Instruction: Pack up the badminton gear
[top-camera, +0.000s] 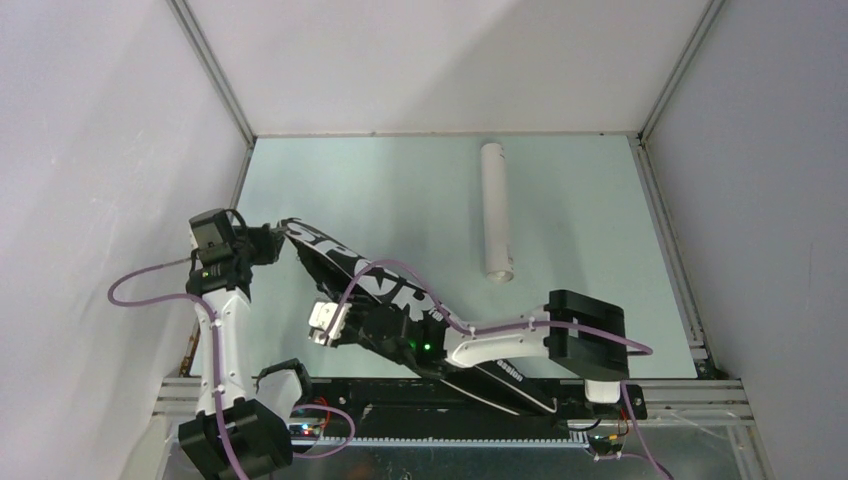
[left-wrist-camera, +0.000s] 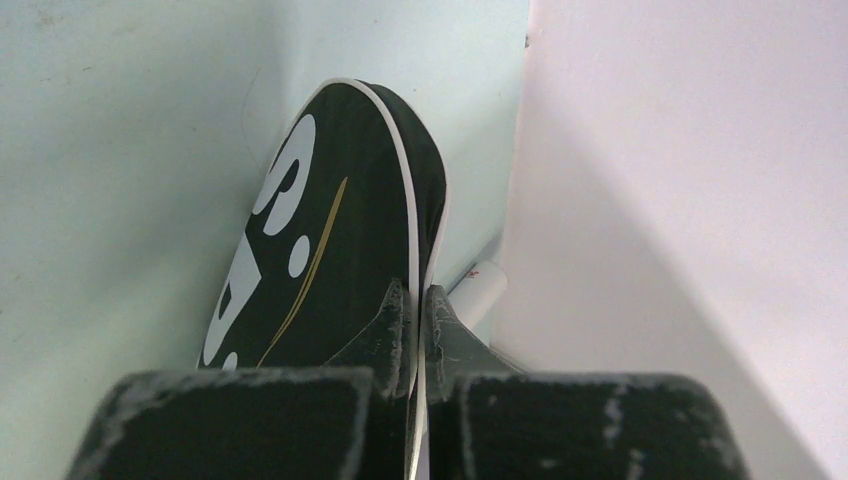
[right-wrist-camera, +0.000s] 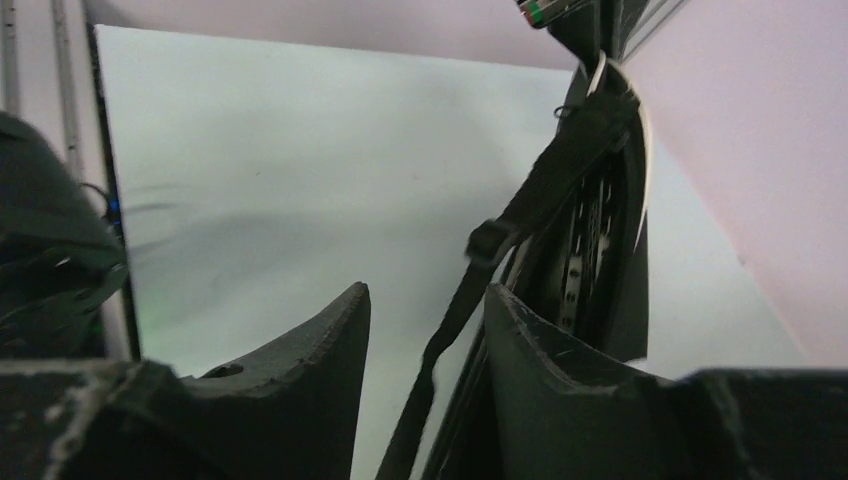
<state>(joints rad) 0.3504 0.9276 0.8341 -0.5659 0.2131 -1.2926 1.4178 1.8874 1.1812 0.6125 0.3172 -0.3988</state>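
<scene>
1. The overhead view alone shows the whole layout. The black "SPORT" bag (top-camera: 345, 262) runs slantwise across the table (top-camera: 380, 180), from the left gripper (top-camera: 272, 243) to the near edge by the right arm's base. A long white tube (top-camera: 495, 210) lies well apart on the far right half.
2. Only the left wrist view shows that grip closely: both fingers (left-wrist-camera: 393, 325) are clenched on the bag's white-piped edge at its rounded end. One end of the tube shows beyond the bag.
3. Only the right wrist view shows the right gripper (right-wrist-camera: 425, 350) closely. Its jaws are spread, grasping nothing.
4. A black strap (right-wrist-camera: 478, 260) of the bag hangs in the gap between those jaws, and the bag's edge stands just beside the right-hand finger.
5. The bag's contents cannot be told.
</scene>
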